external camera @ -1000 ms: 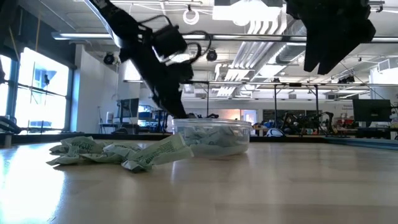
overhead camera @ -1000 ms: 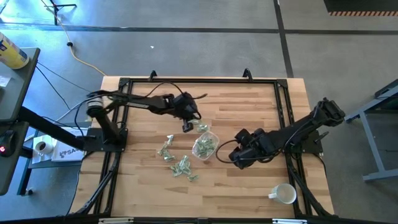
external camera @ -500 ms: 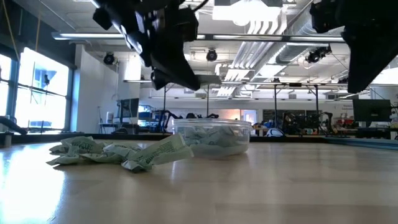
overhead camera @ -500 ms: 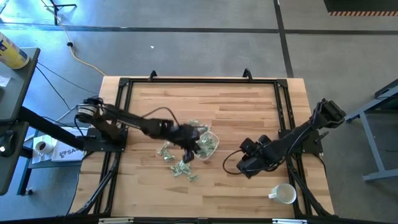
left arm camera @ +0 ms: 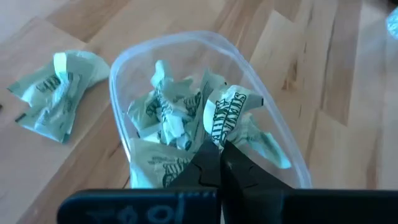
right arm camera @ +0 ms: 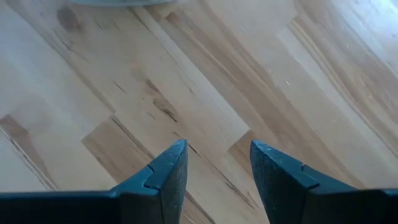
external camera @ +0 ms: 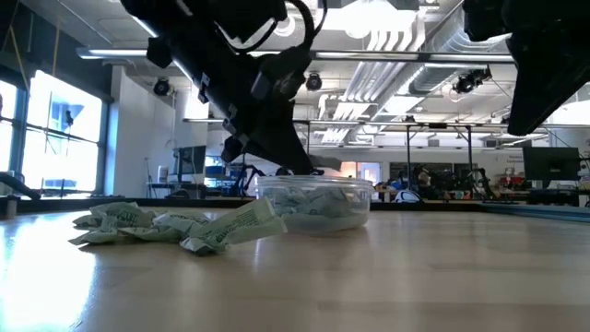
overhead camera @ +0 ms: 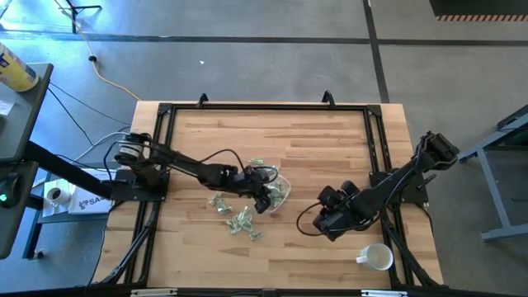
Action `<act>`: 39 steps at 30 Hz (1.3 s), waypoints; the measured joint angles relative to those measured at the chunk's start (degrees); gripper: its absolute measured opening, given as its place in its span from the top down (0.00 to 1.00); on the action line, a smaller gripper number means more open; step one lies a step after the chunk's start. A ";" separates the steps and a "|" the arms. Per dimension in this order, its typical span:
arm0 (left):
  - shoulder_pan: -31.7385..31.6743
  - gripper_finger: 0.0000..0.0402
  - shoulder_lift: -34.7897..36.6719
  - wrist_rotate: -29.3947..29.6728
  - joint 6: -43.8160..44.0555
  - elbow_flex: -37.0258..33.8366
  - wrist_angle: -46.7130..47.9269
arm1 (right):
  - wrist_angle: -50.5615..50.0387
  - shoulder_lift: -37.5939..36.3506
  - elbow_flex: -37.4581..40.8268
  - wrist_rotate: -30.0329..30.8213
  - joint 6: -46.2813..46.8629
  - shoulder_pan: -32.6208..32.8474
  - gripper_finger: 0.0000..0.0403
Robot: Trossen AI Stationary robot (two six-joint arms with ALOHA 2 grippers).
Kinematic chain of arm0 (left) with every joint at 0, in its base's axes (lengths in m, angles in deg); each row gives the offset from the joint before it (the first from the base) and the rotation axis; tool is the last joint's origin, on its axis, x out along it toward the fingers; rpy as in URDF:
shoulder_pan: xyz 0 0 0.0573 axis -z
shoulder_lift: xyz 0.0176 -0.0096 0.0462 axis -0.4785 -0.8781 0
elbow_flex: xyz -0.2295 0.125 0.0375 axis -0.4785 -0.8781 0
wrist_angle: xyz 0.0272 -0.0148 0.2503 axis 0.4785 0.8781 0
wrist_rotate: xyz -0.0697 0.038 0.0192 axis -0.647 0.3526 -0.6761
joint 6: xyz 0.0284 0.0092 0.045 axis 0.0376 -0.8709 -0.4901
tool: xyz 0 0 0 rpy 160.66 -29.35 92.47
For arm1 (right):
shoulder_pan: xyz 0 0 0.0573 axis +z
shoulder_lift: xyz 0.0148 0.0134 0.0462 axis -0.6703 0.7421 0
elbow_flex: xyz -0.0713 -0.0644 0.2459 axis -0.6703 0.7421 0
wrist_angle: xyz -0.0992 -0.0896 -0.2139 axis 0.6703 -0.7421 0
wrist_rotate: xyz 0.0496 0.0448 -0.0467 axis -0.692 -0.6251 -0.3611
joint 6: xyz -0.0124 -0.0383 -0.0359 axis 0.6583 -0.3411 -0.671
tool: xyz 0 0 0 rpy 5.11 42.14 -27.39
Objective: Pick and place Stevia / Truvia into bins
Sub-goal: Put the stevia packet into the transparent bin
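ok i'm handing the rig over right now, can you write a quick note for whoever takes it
Left gripper: shut on a sweetener packet, right above the clear container.
Right gripper: open, empty, over bare table to the container's right.
Done: the container already holds several packets.
Left: drop the held packet in, then collect the loose packets on the table beside the container's left side.
A white mug sits near the right arm, unused.

We are seeing a pale, smooth wooden surface [overhead camera: 330,148], a clear glossy plastic bin [left arm camera: 124,62], crinkled matt paper packets [left arm camera: 50,93] and a glazed white mug [overhead camera: 378,257].
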 joint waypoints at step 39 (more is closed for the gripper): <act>-10.32 0.62 10.10 -17.75 -5.37 5.89 12.75 | -0.98 0.00 0.63 3.23 -2.98 -0.46 0.57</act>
